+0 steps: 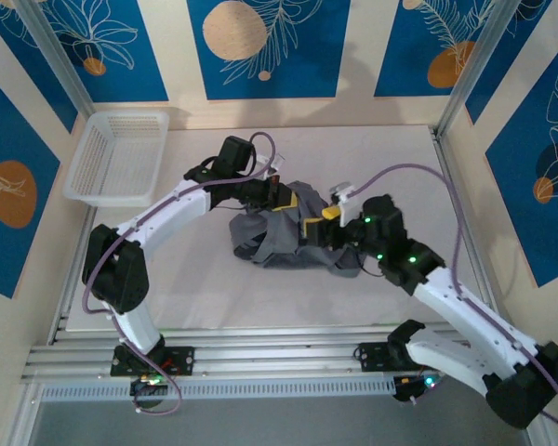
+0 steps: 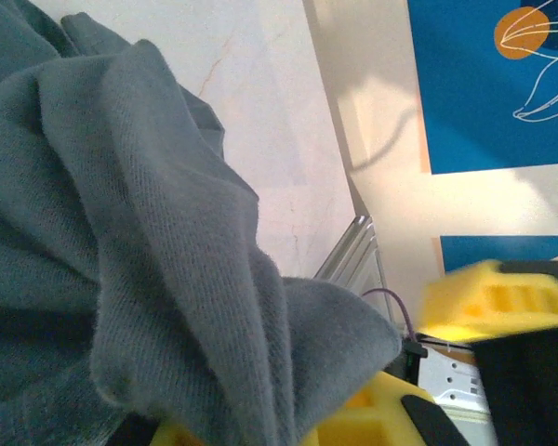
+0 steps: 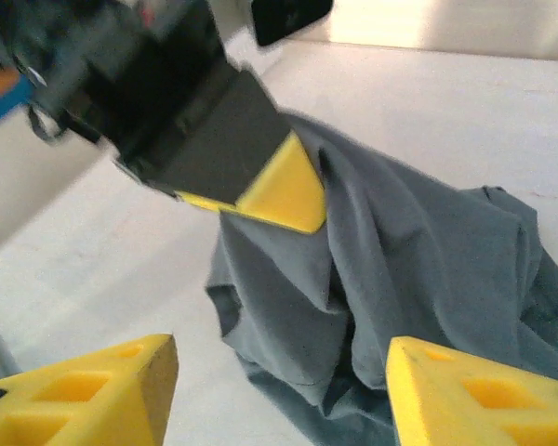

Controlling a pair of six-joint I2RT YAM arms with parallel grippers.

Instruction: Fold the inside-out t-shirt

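A: Pale counter (image 1: 214, 288), blue-patterned walls (image 1: 260, 46) behind it. Where is the inside-out t-shirt (image 1: 284, 237)?
B: Crumpled on the counter, between the left fingers (image 3: 284, 190) and the right fingers (image 3: 84, 395).
A: Do they hold it?
B: Left ones pinch a raised fold. Right ones are spread apart, with the cloth just ahead of them.

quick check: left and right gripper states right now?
Left gripper: closed, pinching a fold of the crumpled slate-grey cloth t-shirt.
Right gripper: open, holding nothing.
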